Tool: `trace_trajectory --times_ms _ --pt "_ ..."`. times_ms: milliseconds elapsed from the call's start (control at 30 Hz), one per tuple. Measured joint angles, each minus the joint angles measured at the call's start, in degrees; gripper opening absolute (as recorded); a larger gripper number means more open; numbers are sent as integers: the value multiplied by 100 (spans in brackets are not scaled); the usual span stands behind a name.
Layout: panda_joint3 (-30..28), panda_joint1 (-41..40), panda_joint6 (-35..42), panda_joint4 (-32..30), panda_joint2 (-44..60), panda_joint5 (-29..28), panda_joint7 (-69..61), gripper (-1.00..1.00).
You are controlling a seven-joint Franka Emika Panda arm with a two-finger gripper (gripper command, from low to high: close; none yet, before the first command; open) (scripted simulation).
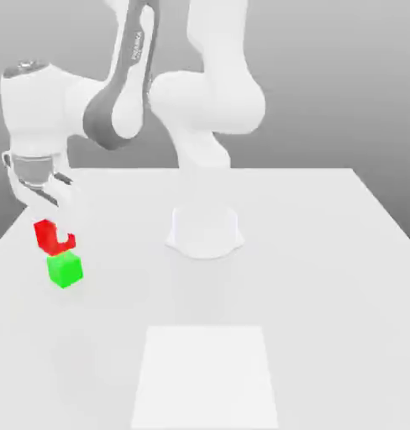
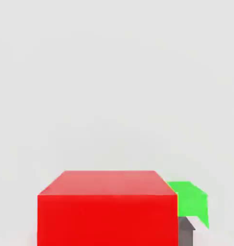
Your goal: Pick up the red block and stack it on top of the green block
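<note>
The red block (image 2: 107,211) sits very close under the hand camera, big and bright, with flat smooth sides and sharp corners. It looks like a small hard cube that does not bend or squash. I think it is light and easy to lift, but its smooth faces could slip, so the best place to take it is on two flat sides that face away from each other, near the middle, not on the corners. In the exterior view the tool (image 1: 50,220) points down at that view's left side, and its two fingers are pressed in on the red block (image 1: 53,238), pinching it. The block hangs just under the fingers and looks a little tipped, so the grip may not be quite square. Just past the red block in the hand view a bit of the green block (image 2: 191,202) peeks out at one side, so the two cubes are not lined up yet. In the exterior view the green block (image 1: 65,270) rests on the white tabletop (image 1: 326,277), right below the red one and a touch toward that view's right. The two look very near, maybe touching, but I cannot tell. Farther off stands the round white base of the arm (image 1: 205,231), well apart from both cubes, near the middle of the tabletop.
</note>
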State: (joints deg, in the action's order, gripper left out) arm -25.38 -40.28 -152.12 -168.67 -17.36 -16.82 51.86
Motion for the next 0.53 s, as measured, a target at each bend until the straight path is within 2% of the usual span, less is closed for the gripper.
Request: trace_trajectory --times_ms 67,400,533 --pt "-162 -45 -86 -57 68 184 17 -100" --pt "-706 894 -1119 -34 1257 1855 -1073 -100" --pt "-759 1014 -1648 -50 1718 2008 -1177 -100"
